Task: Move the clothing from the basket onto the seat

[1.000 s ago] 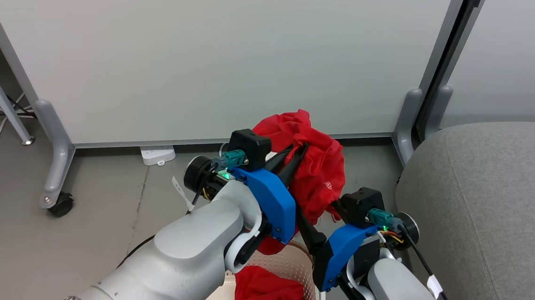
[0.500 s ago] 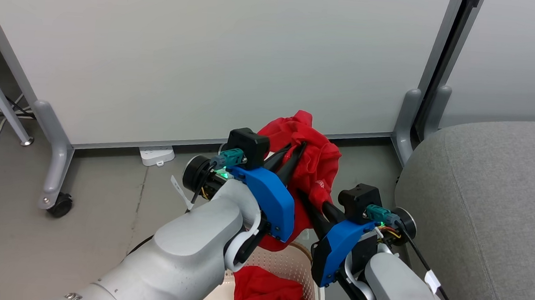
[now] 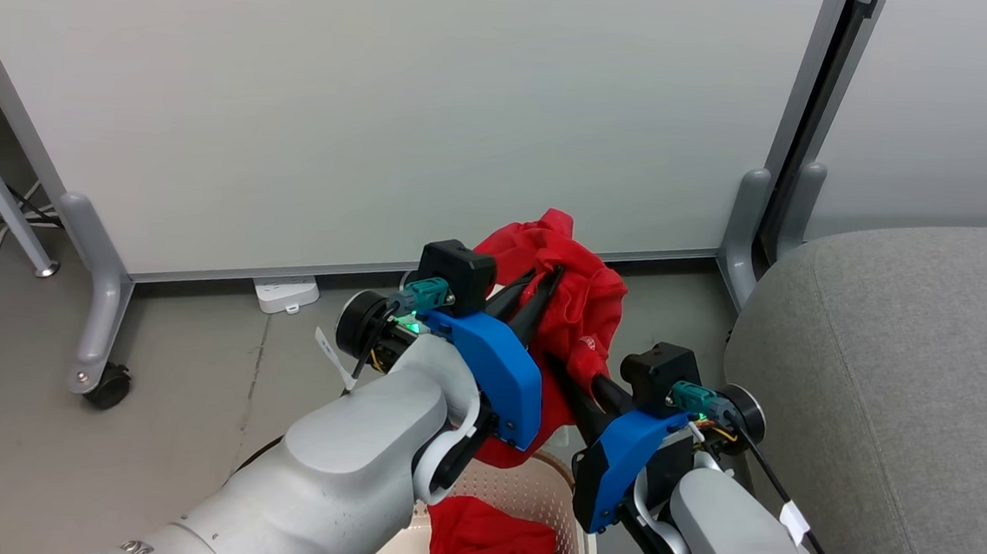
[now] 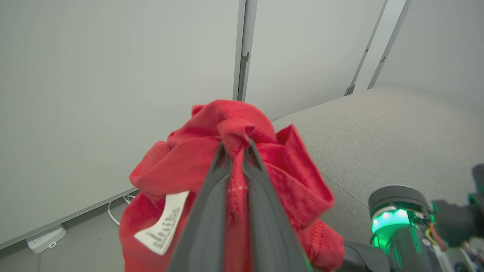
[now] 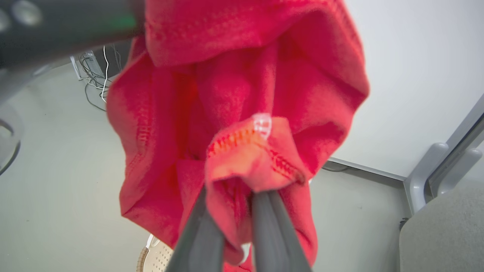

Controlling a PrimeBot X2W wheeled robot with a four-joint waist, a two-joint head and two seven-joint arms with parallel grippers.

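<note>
Now left claw point(image 3: 548, 274) clamped on top bunch of red garment point(image 3: 590, 319), right claw point(image 3: 577, 385) clamped on its lower hem; garment hangs above basket point(image 3: 535, 488), short of sofa point(image 3: 887, 365). Risk: hanging tail snags basket rim, or thin pinch slips, cloth drops onto grey floor point(image 3: 189, 412). More red clothing point(image 3: 484, 541) left in basket. White partition panels point(image 3: 385, 87) behind

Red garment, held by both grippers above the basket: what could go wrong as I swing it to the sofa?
1. The lower end of the red garment hangs to the rim of the basket, so it may snag there.
2. The right gripper pinches only a small hem fold, which may slip free.
3. The right arm sits close to the edge of the sofa and could bump it.
</note>
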